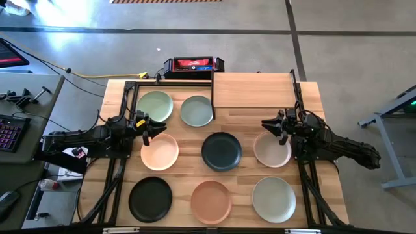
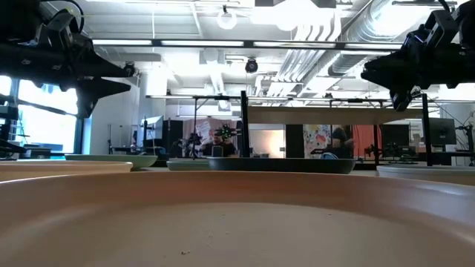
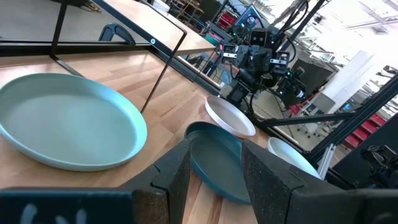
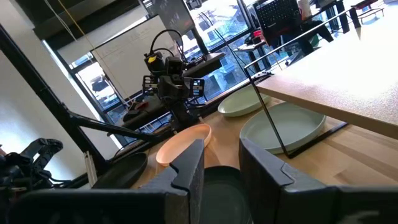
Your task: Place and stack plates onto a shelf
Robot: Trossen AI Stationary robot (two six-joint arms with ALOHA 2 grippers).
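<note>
Your left arm is reaching in from its side, held up in the air. Your left gripper [image 1: 148, 128] is pointing across at the other arm, and its fingers [image 3: 267, 180] are standing apart with nothing between them. Your right gripper [image 1: 274, 127] is pointing back at it, fingers [image 4: 186, 168] parted and holding nothing.

Matte smooth plates [image 1: 221, 151], light-wood shelf [image 1: 252, 90] w/ thin black metal posts, wood-grain tabletop [image 1: 250, 179]
</note>
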